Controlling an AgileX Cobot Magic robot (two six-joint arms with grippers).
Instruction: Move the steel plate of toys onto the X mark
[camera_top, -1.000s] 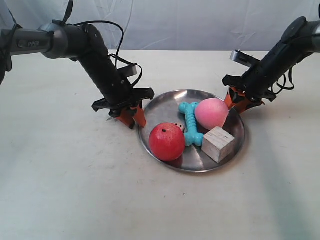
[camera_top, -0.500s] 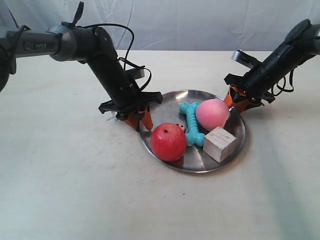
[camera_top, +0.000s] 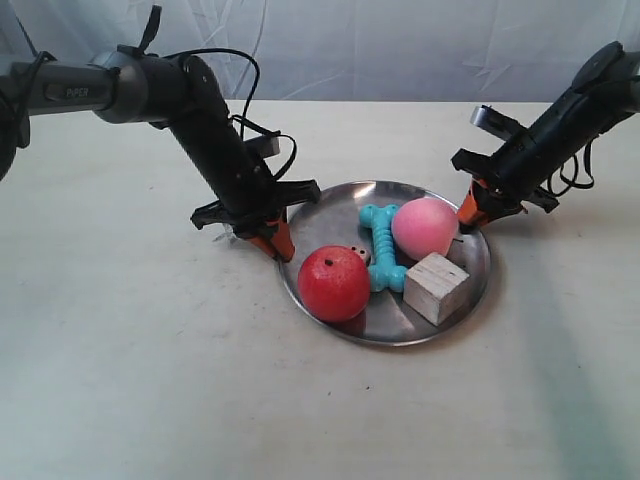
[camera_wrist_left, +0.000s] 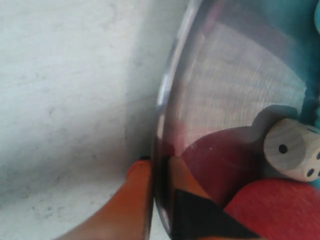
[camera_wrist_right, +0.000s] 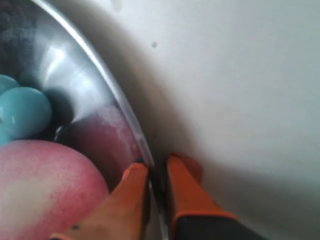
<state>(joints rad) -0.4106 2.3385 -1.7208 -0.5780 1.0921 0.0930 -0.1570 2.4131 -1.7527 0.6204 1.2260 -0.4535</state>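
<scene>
Lettering in pale capitals on the grey upper link of the left arm reads "PIPER". No other writing can be made out.

A round metal plate sits on the pale table between the two arms. It holds a red ball, a pink ball, a turquoise bone, a wooden cube and a small dice.

The left gripper meets the plate's rim beside the red ball. Its wrist view shows one orange finger outside the rim and the other inside, so its jaws are closed on the rim. The dice lies close by with black pips showing.

The right gripper is at the opposite rim behind the pink ball. Its orange fingers straddle the edge. The picture is blurred, but its jaws appear to be clamped on the rim as well.
</scene>
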